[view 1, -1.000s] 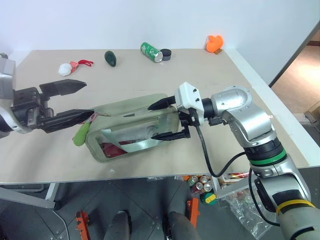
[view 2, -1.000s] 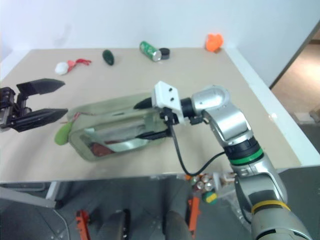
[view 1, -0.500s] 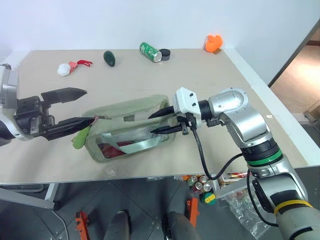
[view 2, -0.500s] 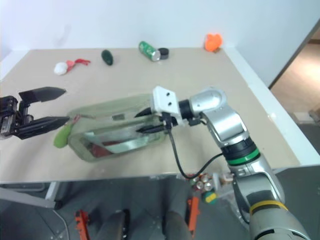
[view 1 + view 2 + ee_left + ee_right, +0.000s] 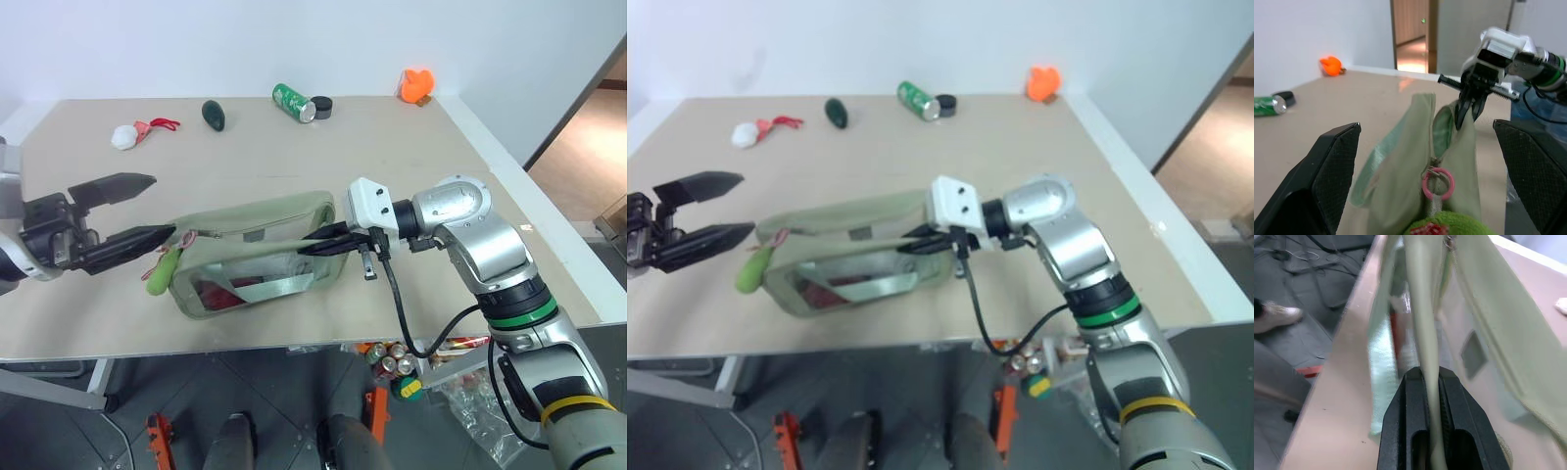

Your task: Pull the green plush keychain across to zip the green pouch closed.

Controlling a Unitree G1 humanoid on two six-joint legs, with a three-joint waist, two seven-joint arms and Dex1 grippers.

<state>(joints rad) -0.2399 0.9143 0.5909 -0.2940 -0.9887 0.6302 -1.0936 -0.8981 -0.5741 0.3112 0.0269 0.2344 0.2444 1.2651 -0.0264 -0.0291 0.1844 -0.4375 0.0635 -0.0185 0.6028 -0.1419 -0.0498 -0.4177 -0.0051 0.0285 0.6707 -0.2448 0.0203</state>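
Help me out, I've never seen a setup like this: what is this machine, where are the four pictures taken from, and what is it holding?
It is a humanoid robot with two arms, each ending in a two-fingered gripper. Two pictures come from cameras on its head, looking down over the table; the other two come from cameras on its wrists. The right gripper is shut on the strap of the green pouch. The left gripper is open, holding nothing, close to the green plush keychain on the zipper. Farther back lie a green can, a black cap, an orange toy, a dark green object and a white plush.
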